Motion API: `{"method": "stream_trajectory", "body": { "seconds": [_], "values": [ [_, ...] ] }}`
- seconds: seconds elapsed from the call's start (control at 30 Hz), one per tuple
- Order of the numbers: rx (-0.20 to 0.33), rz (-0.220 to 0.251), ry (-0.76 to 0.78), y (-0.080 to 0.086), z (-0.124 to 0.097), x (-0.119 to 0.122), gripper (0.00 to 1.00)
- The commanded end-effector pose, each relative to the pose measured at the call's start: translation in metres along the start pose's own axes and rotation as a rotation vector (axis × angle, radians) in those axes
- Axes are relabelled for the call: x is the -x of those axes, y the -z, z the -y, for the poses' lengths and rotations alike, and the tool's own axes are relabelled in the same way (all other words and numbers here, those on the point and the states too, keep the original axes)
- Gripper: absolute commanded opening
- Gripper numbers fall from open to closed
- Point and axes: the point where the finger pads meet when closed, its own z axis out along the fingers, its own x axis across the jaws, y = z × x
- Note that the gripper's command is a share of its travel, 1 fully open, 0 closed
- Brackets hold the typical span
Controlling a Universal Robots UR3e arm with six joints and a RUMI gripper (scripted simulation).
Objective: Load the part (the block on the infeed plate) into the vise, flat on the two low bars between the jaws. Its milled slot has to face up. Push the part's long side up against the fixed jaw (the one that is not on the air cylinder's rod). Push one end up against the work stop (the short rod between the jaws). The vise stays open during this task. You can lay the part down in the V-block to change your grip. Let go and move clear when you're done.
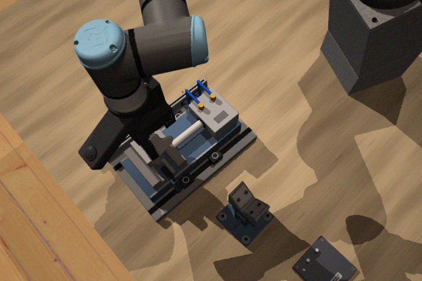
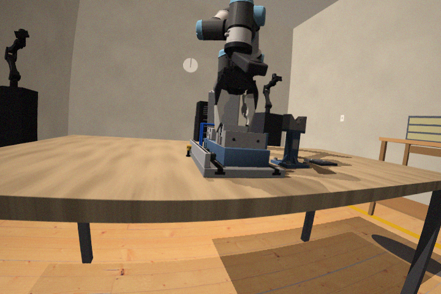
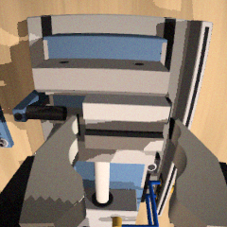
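Note:
The grey part (image 3: 127, 113) lies between the vise jaws, beside the fixed jaw (image 3: 101, 79) (image 2: 243, 139) (image 1: 142, 165). Its long side runs along that jaw; whether they touch is unclear. In the wrist view a gap separates its left end from the black work stop (image 3: 45, 113). Which way the milled slot faces, and how the part sits on the low bars, I cannot tell. My gripper (image 3: 124, 116) (image 2: 231, 124) is open, low over the vise. Its jaws stand around the part's two ends, with a narrow gap at the left one. The arm hides the part from above.
The air cylinder (image 1: 223, 107) and its white rod (image 1: 187, 133) (image 3: 102, 177) are behind the moving jaw, with blue hoses (image 1: 193, 96) beside them. The V-block (image 1: 251, 204) (image 2: 294, 122) stands beside the vise. The dark infeed plate (image 1: 334, 260) (image 2: 323, 162) bears no block.

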Motion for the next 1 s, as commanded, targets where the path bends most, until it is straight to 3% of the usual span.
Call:
{"method": "stream_trajectory", "body": {
  "seconds": [0.0, 0.63, 0.97],
  "values": [
    [-0.003, -0.001, 0.000, 0.001, 0.001, 0.000, 0.47],
    [-0.003, -0.001, 0.000, 0.002, 0.001, 0.000, 0.47],
    [-0.003, -0.001, 0.000, 0.011, 0.001, 0.000, 0.47]
  ]
}}
